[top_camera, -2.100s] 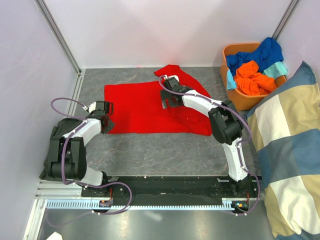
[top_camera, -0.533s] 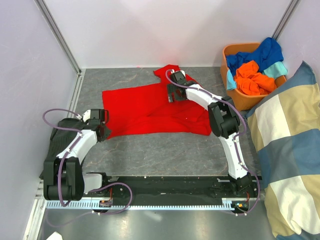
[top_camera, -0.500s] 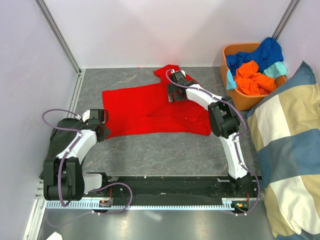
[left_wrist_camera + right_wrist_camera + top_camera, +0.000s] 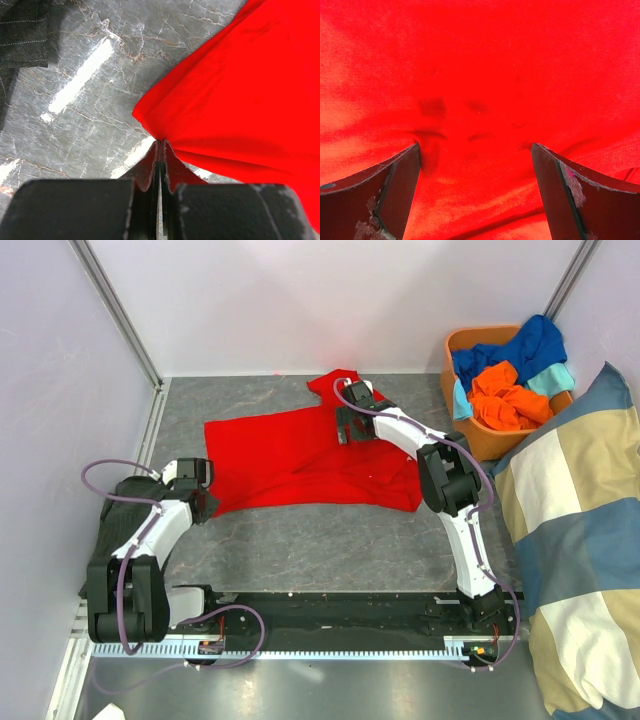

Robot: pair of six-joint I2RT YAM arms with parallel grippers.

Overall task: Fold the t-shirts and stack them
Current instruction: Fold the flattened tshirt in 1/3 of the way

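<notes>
Lying at far left: dark cloth [image 4: 120, 502], pinstriped, bunched beneath the left arm at the table [image 4: 330, 540] edge
Left gripper [image 4: 159, 146]: fingers pressed together, pinching the near-left corner of the red shirt [image 4: 290, 462]; the fabric fans out from the tips
Red shirt: spread mostly flat mid-table, creased, one sleeve turned up at the far side, near-right hem rumpled
Right gripper [image 4: 475, 150]: fingers spread wide, holding nothing, pointed down over the shirt's far middle, red cloth filling the gap; whether the tips touch the cloth cannot be told
Basket [image 4: 487, 447]: orange, at far right, apart from the red shirt; holds blue shirt [image 4: 528, 345], orange shirt [image 4: 503, 400] and teal shirt [image 4: 461, 400], all crumpled
Cushion [image 4: 570, 540]: checked blue and beige, leaning at the right edge, mostly in front of the basket
</notes>
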